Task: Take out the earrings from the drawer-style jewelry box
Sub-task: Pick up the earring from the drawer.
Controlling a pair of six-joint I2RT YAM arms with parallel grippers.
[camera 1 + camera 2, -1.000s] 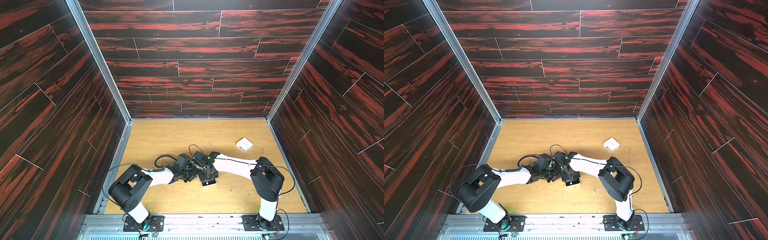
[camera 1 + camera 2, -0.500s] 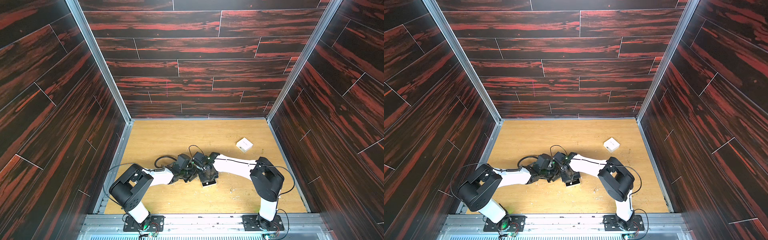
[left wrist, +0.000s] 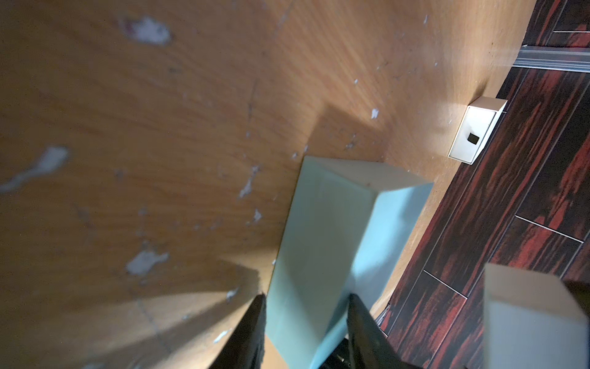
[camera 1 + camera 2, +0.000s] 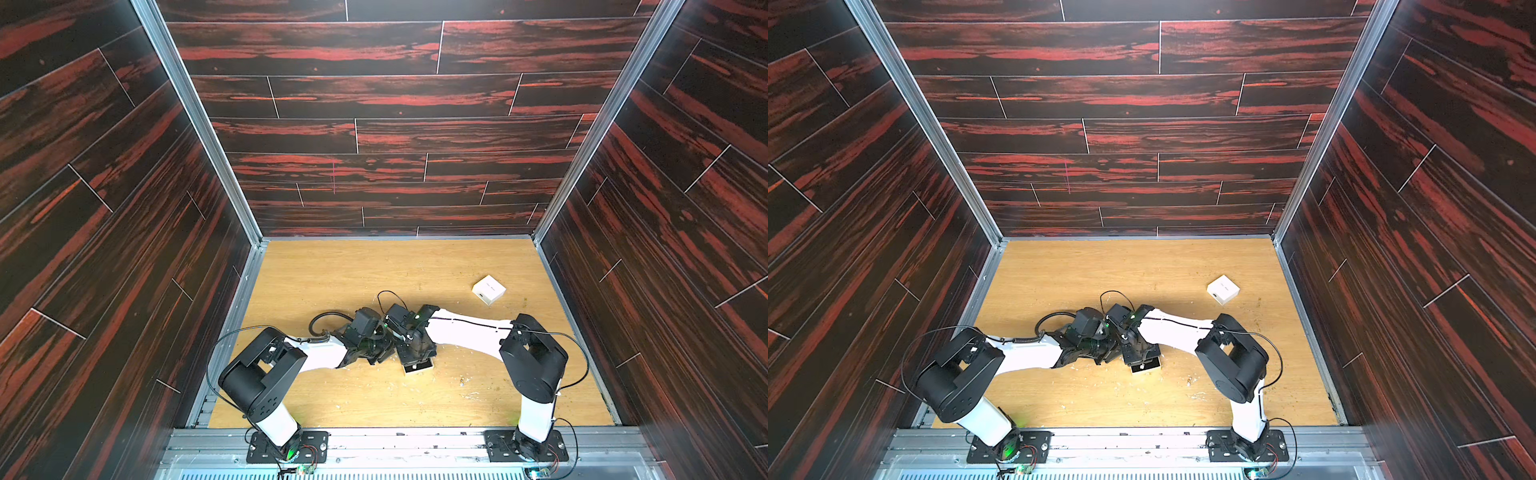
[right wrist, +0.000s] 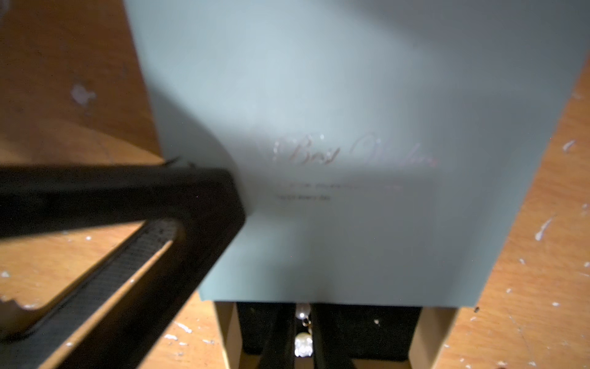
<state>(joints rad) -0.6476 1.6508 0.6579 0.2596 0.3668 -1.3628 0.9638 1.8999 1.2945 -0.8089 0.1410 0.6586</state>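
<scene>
The jewelry box is a pale blue-white sleeve (image 5: 351, 159) with its drawer (image 4: 417, 368) pulled out toward the table's front, seen in both top views (image 4: 1145, 366). My left gripper (image 3: 306, 297) is shut on the sleeve (image 3: 335, 223), one finger (image 5: 127, 191) pressed against its side. My right gripper (image 5: 302, 319) reaches down into the drawer's black pad. Its two fingers are shut on a pearl drop earring (image 5: 302, 345). A second tiny stud (image 5: 376, 322) glints on the pad to one side. From above, both arms hide the sleeve.
A second small white box (image 4: 488, 289) lies at the back right near the wall, also in the left wrist view (image 3: 475, 131). The wooden table (image 4: 353, 282) is flecked with white paint marks. Dark panelled walls close in three sides.
Both arms have stayed in place over the box. My right gripper's fingers have drawn closer together around the earring.
</scene>
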